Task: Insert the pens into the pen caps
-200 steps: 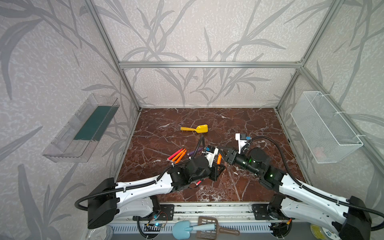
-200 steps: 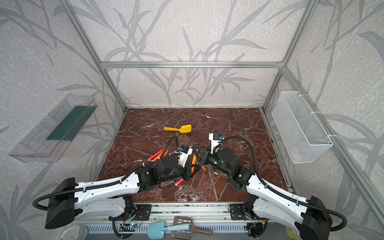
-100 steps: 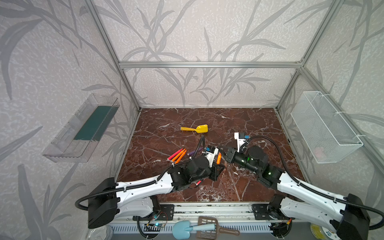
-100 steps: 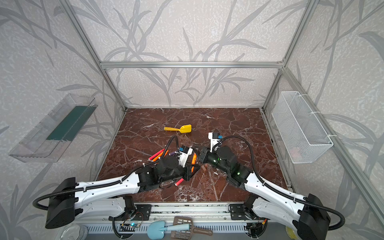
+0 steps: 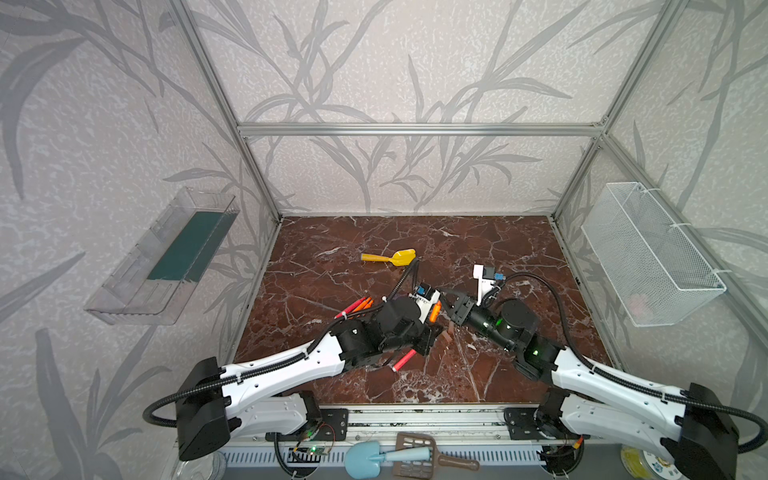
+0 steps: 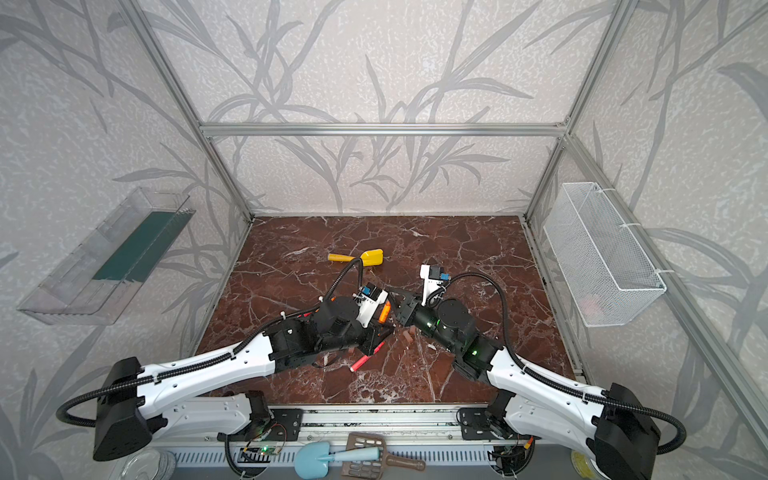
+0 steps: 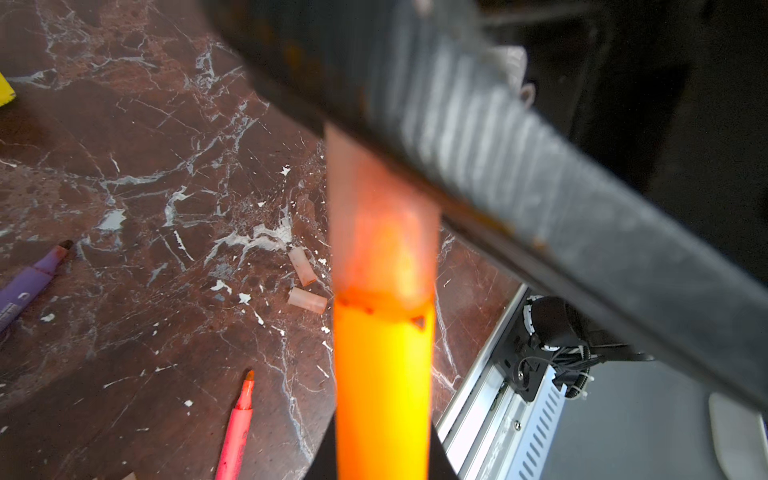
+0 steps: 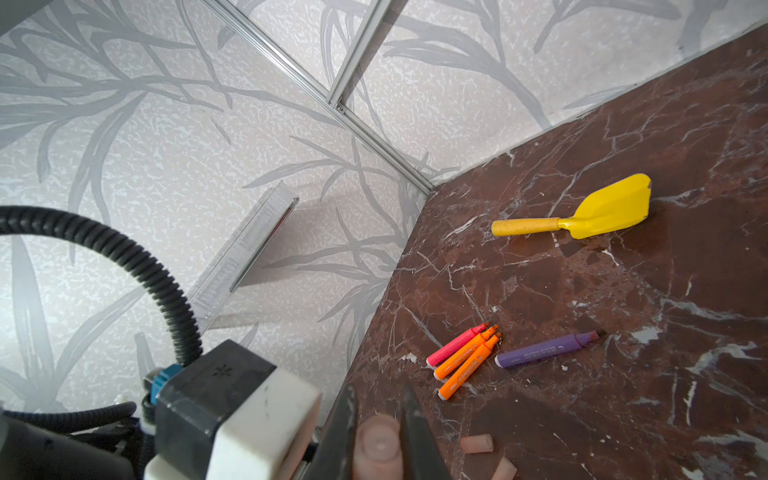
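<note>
Right fingers [image 5: 449, 300]: pinched fully shut on one pen cap [image 8: 378, 446], which the right wrist view shows end-on between them. A side grip keeps the cap's axis free to line up with the pen.

Left fingers [image 5: 432, 331]: clamped shut low on the orange pen [image 5: 435, 312], so the tip end sticks up clear of them for mating. Both arms meet in the air over the middle of the counter [image 5: 478, 374].

In the left wrist view the translucent cap sits over the pen's tip with orange glowing through it, and its rim is at the barrel's shoulder. One right finger crosses its far end as a dark ribbed bar. My read is that the insertion is at or near full depth. I can't tell whether it has seated tight.

On the counter:
- Loose caps [image 7: 307, 300]: two lie just beside each other, under the meeting point.
- Pink-red pen [image 7: 237, 428]: lies alone near the left arm.
- Bundle of three pens [image 8: 465, 353]: one pink-red and two orange, touching side by side.
- Purple pen [image 8: 544, 351]: near the bundle.
- Yellow shovel [image 8: 582, 216]: further back and not part of the job.

All five lying pens have bare tips, so this looks like the first of six. I only make out two spare caps.

Risk: if the cap isn't fully home, it may come back off with the right fingers when they let go.
</note>
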{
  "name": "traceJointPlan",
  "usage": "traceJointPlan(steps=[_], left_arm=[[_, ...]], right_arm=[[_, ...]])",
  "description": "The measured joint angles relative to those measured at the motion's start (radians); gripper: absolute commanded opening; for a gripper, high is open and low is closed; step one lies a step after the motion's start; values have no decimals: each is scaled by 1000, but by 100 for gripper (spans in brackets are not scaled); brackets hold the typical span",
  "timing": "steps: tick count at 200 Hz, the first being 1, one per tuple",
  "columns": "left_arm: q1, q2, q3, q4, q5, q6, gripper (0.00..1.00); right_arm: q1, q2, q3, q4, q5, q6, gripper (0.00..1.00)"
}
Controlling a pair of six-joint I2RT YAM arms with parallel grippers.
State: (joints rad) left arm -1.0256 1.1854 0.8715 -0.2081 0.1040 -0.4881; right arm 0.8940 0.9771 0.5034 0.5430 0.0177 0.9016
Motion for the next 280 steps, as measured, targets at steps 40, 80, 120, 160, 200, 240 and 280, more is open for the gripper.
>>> traceJointPlan(steps=[40, 80, 120, 160, 200, 240, 280], left_arm=[[24, 0, 24, -69, 51, 61, 0], [47, -1, 40, -118, 109, 105, 0], [50, -2, 45, -168, 107, 150, 0], [49, 12, 59, -218, 36, 190, 0], [49, 17, 60, -227, 8, 212, 0], [48, 15, 61, -188, 75, 227, 0], [45, -14, 26, -103, 185, 214, 0]], right_arm=[[25, -7, -39, 51, 29, -7, 0], [71, -17, -56, 66, 89, -13, 0], [144, -12, -69, 71, 193, 27, 0], [198, 49, -41, 77, 296, 65, 0], [209, 71, -39, 89, 325, 74, 0], [230, -5, -58, 54, 370, 48, 0], [260, -98, -53, -36, 393, 0, 0]])
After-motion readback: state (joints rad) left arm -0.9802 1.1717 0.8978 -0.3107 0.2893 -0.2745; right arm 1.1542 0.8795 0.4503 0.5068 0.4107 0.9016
